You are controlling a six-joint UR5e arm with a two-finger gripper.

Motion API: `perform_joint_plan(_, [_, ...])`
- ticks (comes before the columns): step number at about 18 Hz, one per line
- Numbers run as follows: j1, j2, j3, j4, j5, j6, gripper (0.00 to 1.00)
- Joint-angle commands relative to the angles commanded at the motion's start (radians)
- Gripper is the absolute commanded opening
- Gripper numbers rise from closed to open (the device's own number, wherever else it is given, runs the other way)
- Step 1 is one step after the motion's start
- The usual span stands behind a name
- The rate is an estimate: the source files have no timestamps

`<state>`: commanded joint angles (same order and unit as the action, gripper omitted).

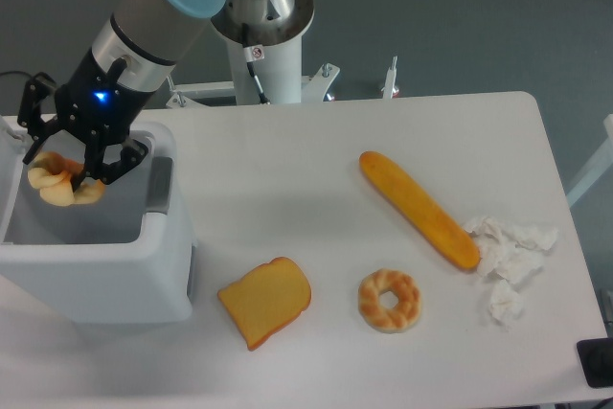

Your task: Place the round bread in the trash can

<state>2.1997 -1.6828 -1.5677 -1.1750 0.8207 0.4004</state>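
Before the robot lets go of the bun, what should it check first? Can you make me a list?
1. Round bread held by the gripper: ok, the fingers are closed on it.
2. Bread over the trash can opening: ok, it hangs above the grey inside.
3. Bread clear of the can's rim: cannot tell, one view only.
4. Can upright on the table: ok.
5. Other foods out of the way: ok, the toast slice, twisted ring and long loaf lie apart on the table.

Trash can (96,275) cut by left edge; pincer (65,162) fingertips visible at round bread (59,184)
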Motion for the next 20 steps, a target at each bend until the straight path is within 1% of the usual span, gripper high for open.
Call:
perform_joint_plan(6, [0.026,0.014,0.009,-0.002,0.008,0.000,0.65])
perform_joint_plan(8, [0.023,0.014,0.005,0.002,0.008,-0.002,0.66])
perform_joint_plan(9, [0.023,0.012,0.005,0.005,0.009,0.000,0.72])
perform_joint_plan(11, [0.022,0.012,0.009,0.005,0.009,0.002,0.87])
perform_joint_plan(13, [0.023,0.014,0.006,0.005,0.009,0.003,0.87])
perform_joint_plan(16, [0.023,0.014,0.005,0.005,0.009,0.003,0.91])
perform_joint_plan(20, [0.023,0.014,0.005,0.005,0.009,0.003,0.91])
